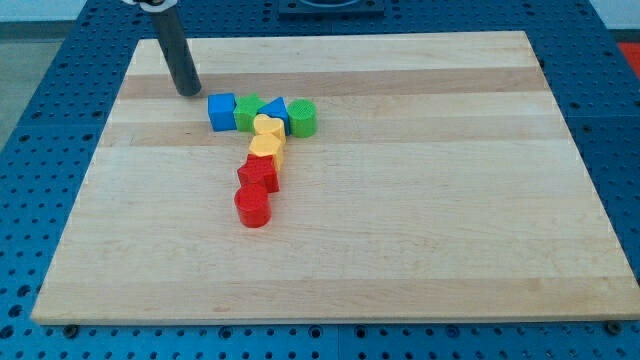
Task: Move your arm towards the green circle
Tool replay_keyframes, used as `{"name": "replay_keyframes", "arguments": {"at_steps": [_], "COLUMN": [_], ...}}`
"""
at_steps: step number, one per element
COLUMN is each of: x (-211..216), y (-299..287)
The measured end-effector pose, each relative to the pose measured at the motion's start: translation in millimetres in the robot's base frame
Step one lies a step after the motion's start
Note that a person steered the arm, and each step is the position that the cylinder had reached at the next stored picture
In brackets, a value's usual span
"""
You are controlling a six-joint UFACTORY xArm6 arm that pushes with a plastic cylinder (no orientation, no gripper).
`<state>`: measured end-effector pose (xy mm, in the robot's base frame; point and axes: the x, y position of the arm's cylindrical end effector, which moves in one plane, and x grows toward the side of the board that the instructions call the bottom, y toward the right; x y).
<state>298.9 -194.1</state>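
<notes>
The green circle [302,117] is a short green cylinder at the right end of a row of blocks near the board's upper middle. To its left in the row sit a blue triangle [276,108], a green block [247,111] and a blue cube [221,111]. My tip [188,92] rests on the board just up and left of the blue cube, well to the left of the green circle. The rod rises to the view's top edge.
Below the row, a column runs down: a yellow heart [268,127], a yellow block [265,149], a red block [258,175] and a red cylinder [253,207]. The wooden board [400,230] lies on a blue perforated table.
</notes>
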Motion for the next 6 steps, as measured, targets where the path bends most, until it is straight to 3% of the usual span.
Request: {"name": "replay_keyframes", "arguments": {"at_steps": [2, 4, 5, 6], "x": [-40.9, -24.3, 22.4, 103.0], "y": [99.3, 246.1, 314.4, 325.1]}}
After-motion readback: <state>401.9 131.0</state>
